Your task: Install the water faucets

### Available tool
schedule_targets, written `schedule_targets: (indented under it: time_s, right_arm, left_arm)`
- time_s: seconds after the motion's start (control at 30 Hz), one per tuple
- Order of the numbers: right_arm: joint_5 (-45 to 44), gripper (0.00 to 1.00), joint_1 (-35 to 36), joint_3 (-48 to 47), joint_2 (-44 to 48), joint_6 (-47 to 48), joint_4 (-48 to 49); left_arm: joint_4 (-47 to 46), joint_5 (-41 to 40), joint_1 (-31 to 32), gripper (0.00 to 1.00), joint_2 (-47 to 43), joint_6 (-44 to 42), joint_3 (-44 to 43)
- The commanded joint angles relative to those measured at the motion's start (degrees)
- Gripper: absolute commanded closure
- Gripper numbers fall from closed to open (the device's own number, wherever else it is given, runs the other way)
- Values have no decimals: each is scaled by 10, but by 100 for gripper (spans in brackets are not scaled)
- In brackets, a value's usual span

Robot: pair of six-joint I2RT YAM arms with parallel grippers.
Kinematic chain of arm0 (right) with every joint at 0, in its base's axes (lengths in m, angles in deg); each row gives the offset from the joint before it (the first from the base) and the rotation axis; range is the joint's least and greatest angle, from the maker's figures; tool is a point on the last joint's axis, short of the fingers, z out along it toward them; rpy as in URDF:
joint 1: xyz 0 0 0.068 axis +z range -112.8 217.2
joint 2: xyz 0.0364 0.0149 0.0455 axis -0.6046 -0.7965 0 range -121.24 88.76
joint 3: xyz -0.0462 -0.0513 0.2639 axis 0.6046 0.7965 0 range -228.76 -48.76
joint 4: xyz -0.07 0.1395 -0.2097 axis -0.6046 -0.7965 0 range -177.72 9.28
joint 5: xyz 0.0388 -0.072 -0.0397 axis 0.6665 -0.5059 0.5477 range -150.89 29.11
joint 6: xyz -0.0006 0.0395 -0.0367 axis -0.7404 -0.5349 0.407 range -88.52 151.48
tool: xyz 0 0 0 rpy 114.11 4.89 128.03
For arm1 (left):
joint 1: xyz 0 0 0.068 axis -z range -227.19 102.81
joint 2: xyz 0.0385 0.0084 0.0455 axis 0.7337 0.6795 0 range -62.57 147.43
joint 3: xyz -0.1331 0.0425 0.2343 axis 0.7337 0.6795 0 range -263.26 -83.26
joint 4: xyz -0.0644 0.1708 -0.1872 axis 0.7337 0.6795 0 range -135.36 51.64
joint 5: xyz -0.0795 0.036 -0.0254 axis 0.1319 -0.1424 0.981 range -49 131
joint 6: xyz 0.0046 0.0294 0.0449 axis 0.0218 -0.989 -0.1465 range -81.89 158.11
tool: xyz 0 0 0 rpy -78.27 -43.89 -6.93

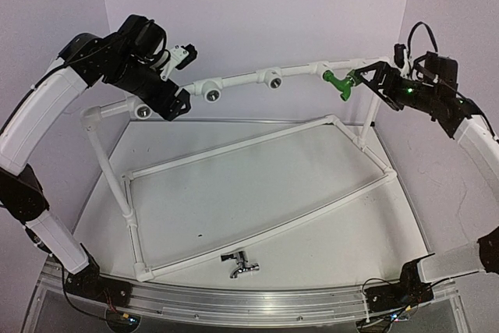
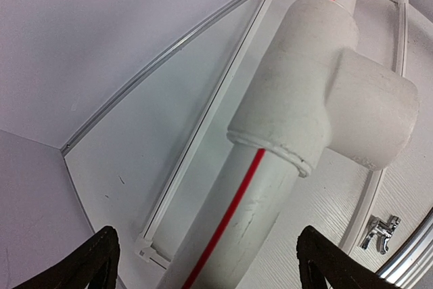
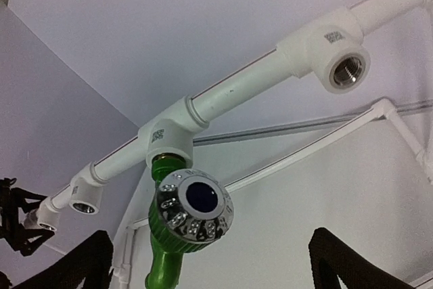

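— While the right gripper is up at the pipe rail, is it pinching anything?
— No. Its fingers are spread wide either side of the green faucet, no contact. The faucet hangs under the pipe rail, threaded end in a tee socket, chrome cap with blue centre facing the wrist camera.
— Left gripper?
— Also spread wide, straddling the pipe rail near its left end, just beside an empty socket. Can't see either finger touching the pipe.
— Chrome faucet?
— Lying on the tabletop, well apart from the pipe rail, on the arm-base side of it. Nothing touches it.
— Other sockets?
— Empty ones along the pipe rail on both sides of the green faucet.
— Surface, room?
— White tabletop with a few dark specks. A thin white pipe frame lies flat on it below the pipe rail. Plain pale walls behind the pipe rail and at both its ends.
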Motion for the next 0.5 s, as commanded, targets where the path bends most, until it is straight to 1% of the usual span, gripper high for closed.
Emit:
schedule_targets:
  time_s: [0.0,0.03,0.07,0.13,0.2,0.3,0.37,0.47]
  right_arm:
    - [-11,2,0,-35,45,326,-29]
    - [0,2,0,-37,50,392,-39]
    - [7,2,1,-40,55,482,-47]
    - [0,2,9,-49,52,599,-72]
    - [-48,2,32,-49,48,735,-79]
    - [-137,2,86,-30,51,895,-67]
    - [-193,2,135,-7,57,982,-35]
    - [-260,2,174,38,63,1086,34]
  left_arm:
    - [-14,12,-2,9,-11,4,8]
    - [-16,14,-2,9,-12,4,10]
    - [-19,15,-2,9,-13,4,11]
    - [-21,19,-2,10,-13,5,15]
    - [-21,21,-2,9,-12,6,16]
    - [-21,23,-2,9,-11,7,18]
    - [-22,24,-2,9,-12,8,18]
    - [-24,27,-2,9,-14,10,20]
